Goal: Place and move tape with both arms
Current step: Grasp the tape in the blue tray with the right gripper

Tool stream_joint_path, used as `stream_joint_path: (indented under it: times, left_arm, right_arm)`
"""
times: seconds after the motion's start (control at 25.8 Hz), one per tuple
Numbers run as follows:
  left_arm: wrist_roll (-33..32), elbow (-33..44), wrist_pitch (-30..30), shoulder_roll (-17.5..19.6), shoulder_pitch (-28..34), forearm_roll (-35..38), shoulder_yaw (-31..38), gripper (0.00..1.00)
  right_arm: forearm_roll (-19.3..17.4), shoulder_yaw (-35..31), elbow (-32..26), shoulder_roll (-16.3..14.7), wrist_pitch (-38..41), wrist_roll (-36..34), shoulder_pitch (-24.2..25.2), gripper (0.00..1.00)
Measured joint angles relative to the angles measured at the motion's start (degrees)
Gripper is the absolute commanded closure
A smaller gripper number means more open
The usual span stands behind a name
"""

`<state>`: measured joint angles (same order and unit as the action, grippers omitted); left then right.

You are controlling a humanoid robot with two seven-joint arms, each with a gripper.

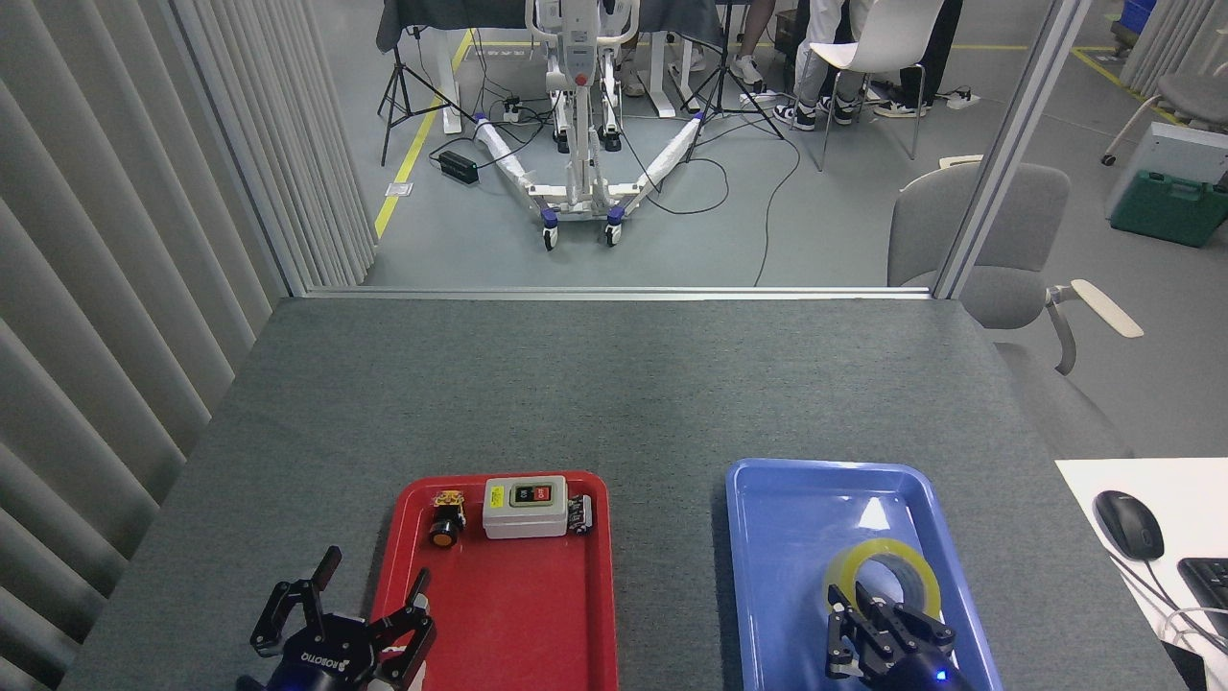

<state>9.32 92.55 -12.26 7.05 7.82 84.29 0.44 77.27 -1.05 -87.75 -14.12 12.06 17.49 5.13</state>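
The right gripper (868, 629) is reaching into the roll of yellow packing tape (885, 576); its black fingers (844, 624) are sitting close together over the near rim and the core opening, but whether they are pinching the wall or merely touching it I cannot tell. The tape is lying nearly flat in the near half of the blue tray (767, 537), core facing up. Judging by its look, the roll is light and stiff, with a slick outer face, so the firmer hold is across the wall, one finger inside the core and one outside. Left of the blue tray, the left gripper (365, 600) is hovering with fingers (321, 568) spread and empty at the near left corner of the red tray (508, 614), which is holding a grey switch box (524, 506).
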Motion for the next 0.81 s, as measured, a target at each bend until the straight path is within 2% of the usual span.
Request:
stream_joint_path:
  times: [0.27, 0.39, 0.5, 0.58, 0.81]
  left_arm:
    - [0.02, -0.08, -0.35, 0.05, 0.0, 0.0, 0.23, 0.0]
    - [-0.11, -0.07, -0.44, 0.06, 0.0, -0.03, 0.26, 0.0]
    - [-0.15, 0.02, -0.47, 0.06, 0.0, -0.07, 0.31, 0.0]
    - [-0.16, 0.06, -0.48, 0.06, 0.0, -0.08, 0.34, 0.0]
    - [-0.2, 0.08, -0.52, 0.28, 0.0, -0.14, 0.34, 0.0]
  right_arm:
    - [-0.66, 1.89, 0.03, 0.22, -2.1, 0.26, -0.03, 0.98]
    - [-0.7, 2.16, 0.03, 0.37, -2.76, 0.27, -0.03, 0.8]
    - [-0.71, 2.24, 0.01, 0.48, -4.22, -0.25, -0.04, 0.52]
    - [-0.72, 2.23, 0.02, 0.55, -5.03, -0.45, -0.03, 0.42]
    - [-0.66, 2.11, 0.02, 0.57, -5.75, -0.62, -0.05, 0.34]
